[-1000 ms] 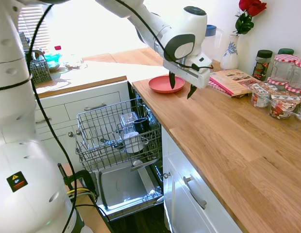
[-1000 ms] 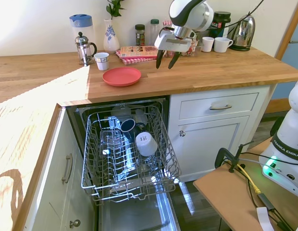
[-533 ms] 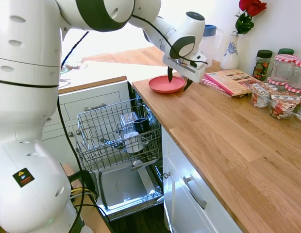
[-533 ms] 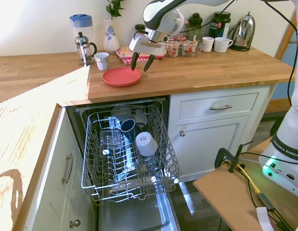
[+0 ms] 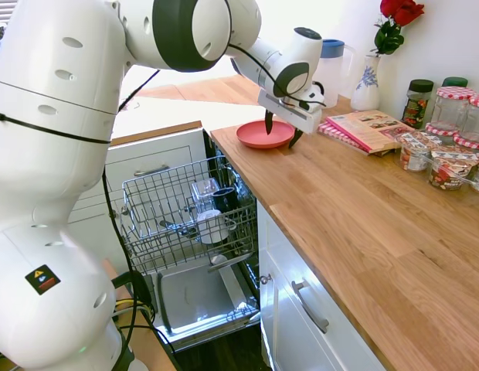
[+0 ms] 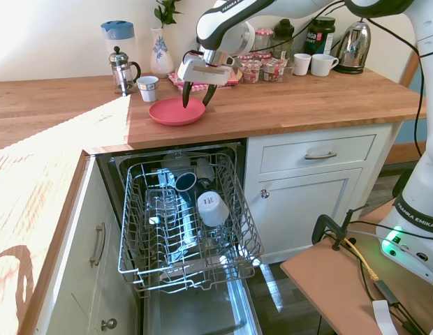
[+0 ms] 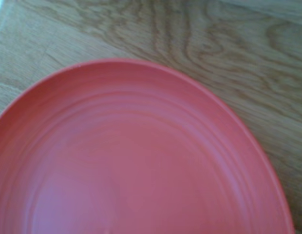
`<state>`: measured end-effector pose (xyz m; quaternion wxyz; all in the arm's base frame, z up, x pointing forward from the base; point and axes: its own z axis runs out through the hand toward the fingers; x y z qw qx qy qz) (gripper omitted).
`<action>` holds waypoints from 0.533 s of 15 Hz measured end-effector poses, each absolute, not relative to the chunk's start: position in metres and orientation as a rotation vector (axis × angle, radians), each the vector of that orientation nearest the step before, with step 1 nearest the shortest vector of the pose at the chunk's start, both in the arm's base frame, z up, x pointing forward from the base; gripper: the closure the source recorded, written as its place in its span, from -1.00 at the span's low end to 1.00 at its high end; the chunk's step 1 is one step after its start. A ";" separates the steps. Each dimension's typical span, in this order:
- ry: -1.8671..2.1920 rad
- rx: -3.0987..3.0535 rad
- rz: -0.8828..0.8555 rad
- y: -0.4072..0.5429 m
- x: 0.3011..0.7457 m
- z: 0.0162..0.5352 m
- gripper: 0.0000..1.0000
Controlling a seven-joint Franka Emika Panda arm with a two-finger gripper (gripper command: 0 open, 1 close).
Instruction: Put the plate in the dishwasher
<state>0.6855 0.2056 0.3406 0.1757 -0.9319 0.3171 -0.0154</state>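
Coral-red and flat on the wooden counter (image 5: 355, 216), the plate (image 5: 259, 136) sits above the open dishwasher (image 6: 185, 230), and we hover our gripper (image 6: 193, 100) with fingers apart astride its right rim, needing a low, square pinch.

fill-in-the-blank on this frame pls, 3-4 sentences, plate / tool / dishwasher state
1. The plate lies flat on the wooden ____.
2. The fingers of the tool are ____, one over the plate and one past its rim.
3. The dishwasher stands with its wire rack pulled ____.
4. Inside the rack a white ____ lies on its side next to a dark one.

Missing words: countertop; open; out; mug
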 end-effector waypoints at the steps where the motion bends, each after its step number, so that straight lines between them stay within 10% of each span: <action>1: 0.901 -2.641 -0.041 0.207 0.687 0.340 1.00; 8: 0.917 -2.647 -0.027 0.204 0.690 0.336 1.00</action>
